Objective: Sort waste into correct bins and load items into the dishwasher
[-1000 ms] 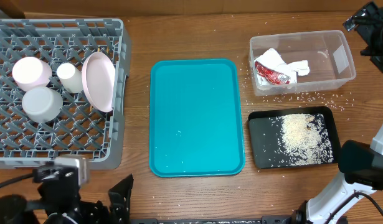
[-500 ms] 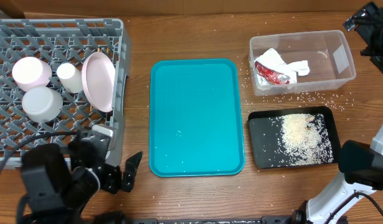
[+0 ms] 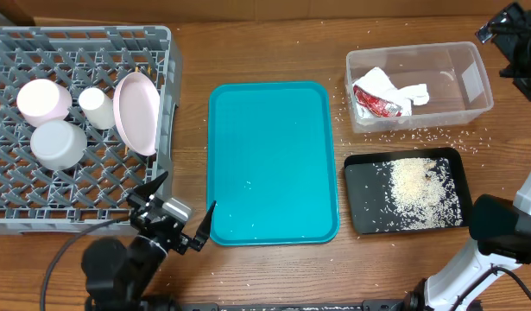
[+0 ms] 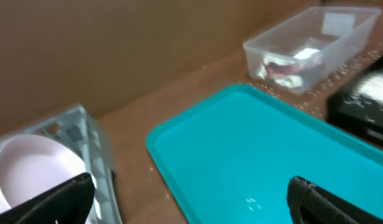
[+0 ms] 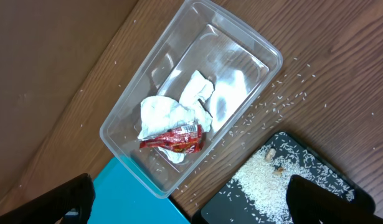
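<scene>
Napkins (image 5: 160,115) and red wrapper (image 5: 175,138) lie crumpled in clear tub (image 5: 238,68); end effectors (image 4: 191,180) (image 5: 190,180) released.

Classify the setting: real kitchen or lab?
Probably a lab tabletop mock-up, not a kitchen: a grey dish rack stands in for a dishwasher, a clear tub and black tray serve as bins, all on one wooden table.

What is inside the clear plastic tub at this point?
The clear tub holds crumpled white napkins with a red wrapper lying across them. Anything beneath the napkins is covered and cannot be seen.
</scene>
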